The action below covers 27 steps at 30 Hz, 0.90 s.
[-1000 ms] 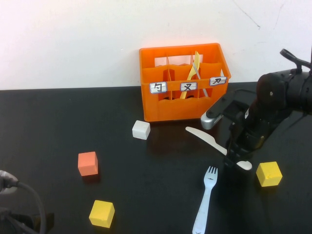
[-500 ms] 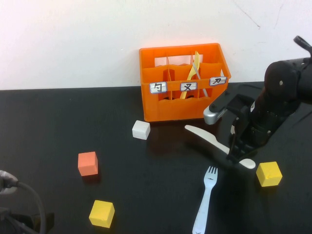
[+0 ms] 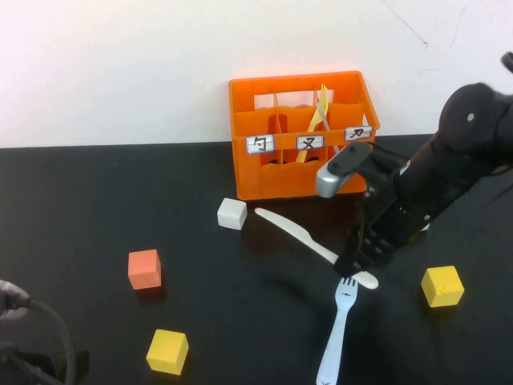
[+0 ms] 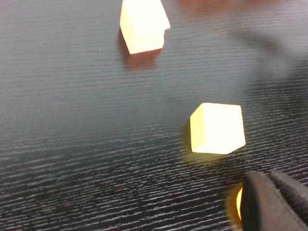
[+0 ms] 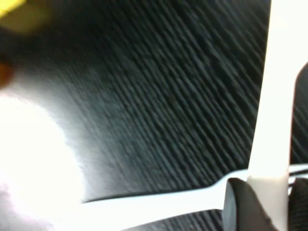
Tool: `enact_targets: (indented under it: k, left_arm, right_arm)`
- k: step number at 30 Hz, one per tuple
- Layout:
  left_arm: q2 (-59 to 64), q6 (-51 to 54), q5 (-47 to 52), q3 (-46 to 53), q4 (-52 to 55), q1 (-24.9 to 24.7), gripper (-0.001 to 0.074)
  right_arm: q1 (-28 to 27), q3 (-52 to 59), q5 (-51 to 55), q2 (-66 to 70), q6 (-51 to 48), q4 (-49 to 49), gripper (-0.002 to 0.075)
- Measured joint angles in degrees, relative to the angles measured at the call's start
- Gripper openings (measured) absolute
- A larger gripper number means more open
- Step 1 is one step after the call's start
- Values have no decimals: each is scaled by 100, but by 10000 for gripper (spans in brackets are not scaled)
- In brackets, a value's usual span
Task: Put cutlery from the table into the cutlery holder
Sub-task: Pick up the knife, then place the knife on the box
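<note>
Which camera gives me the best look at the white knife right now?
High view: most of the knife shows above the table, handle end under the right gripper. Right wrist view shows only a large, sharp length from the fingers to the top edge. Left wrist view shows none; the left gripper sits near-left.

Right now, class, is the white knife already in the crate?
No. The white knife lies outside the crate, above the table, its handle end gripped by the right gripper.
</note>
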Motion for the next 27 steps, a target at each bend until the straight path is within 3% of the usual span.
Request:
enact_targets:
  k: [7,13,27]
  left_arm:
    - [0,0,0,0,0,0,-1]
    - [0,27,0,0,0,0,-1]
    - [-3,105,0,0,0,0,-1]
  right_arm:
    - [0,0,23,-458,-416,452,182]
    - [0,0,-638,-968,-664,793,182]
    - [0,11,-4310,-1416,-696,1196,182]
